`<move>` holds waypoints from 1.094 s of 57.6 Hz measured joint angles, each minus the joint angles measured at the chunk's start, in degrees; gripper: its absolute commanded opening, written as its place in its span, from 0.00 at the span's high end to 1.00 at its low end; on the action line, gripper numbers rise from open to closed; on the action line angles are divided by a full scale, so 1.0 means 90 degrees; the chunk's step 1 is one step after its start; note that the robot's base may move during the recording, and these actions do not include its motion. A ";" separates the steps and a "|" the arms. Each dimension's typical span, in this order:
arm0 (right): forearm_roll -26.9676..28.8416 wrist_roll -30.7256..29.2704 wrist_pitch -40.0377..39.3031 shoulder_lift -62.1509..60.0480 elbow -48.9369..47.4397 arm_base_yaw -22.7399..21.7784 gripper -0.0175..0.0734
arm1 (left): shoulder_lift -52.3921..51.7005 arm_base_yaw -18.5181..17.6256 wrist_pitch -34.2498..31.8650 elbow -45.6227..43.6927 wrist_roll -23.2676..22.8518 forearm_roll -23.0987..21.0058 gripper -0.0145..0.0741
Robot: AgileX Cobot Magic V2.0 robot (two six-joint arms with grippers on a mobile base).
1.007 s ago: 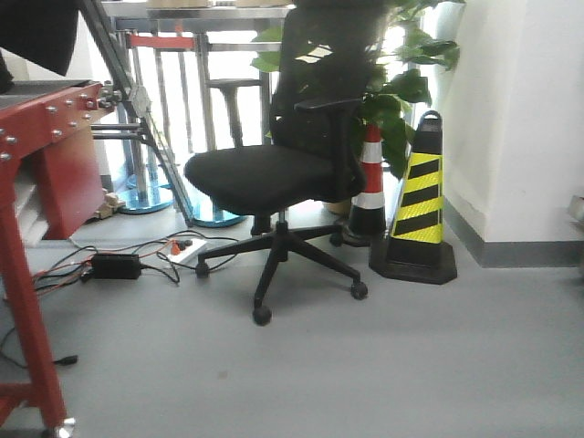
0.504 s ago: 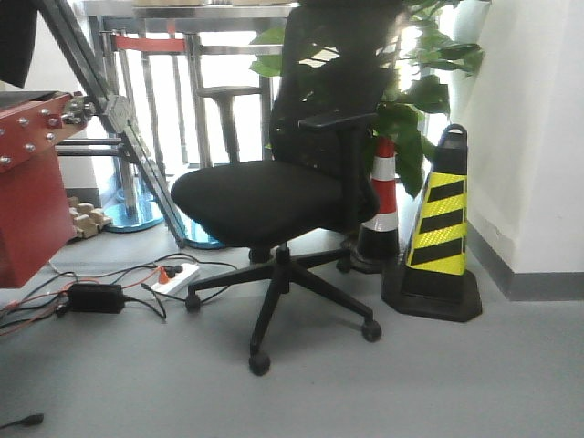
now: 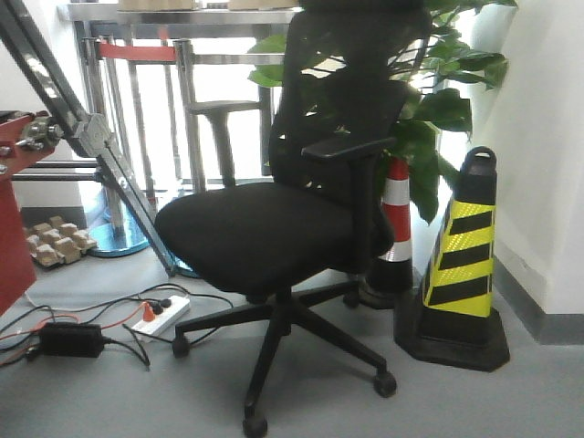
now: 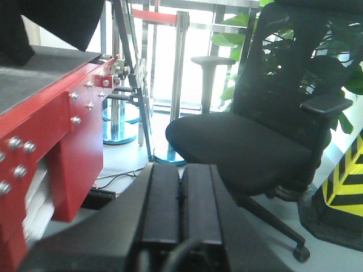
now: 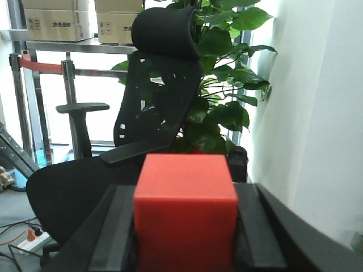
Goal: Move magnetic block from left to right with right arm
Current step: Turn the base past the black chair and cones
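Front view: office chair (image 3: 265,228) looms bigger than 1 s ago and red frame (image 3: 11,246) slides off left, prob. the base rolling closer. Right pincer (image 5: 186,226) is clenched on magnetic block (image 5: 185,209), facing the chair. Left pincer (image 4: 180,192) is closed, empty. Carry underway.

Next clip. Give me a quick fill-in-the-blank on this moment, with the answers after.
1. The right gripper is ___ on the small matte red cube.
2. The left gripper, shut, holds ___.
3. In the front view, the yellow-and-black striped traffic cone stands ___ of the black mesh office chair.
Answers: shut; nothing; right.
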 measured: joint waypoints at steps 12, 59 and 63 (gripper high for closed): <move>0.0000 0.0000 0.0000 0.0000 0.0000 0.0000 0.54 | 0.0000 0.0000 0.0000 0.0000 0.0000 0.0000 0.97; 0.0000 0.0000 0.0000 0.0000 0.0000 0.0000 0.54 | 0.0000 0.0000 0.0000 0.0000 0.0000 0.0000 0.97; 0.0000 0.0000 0.0000 0.0000 0.0000 0.0000 0.54 | 0.0000 0.0000 0.0000 0.0000 0.0000 0.0000 0.97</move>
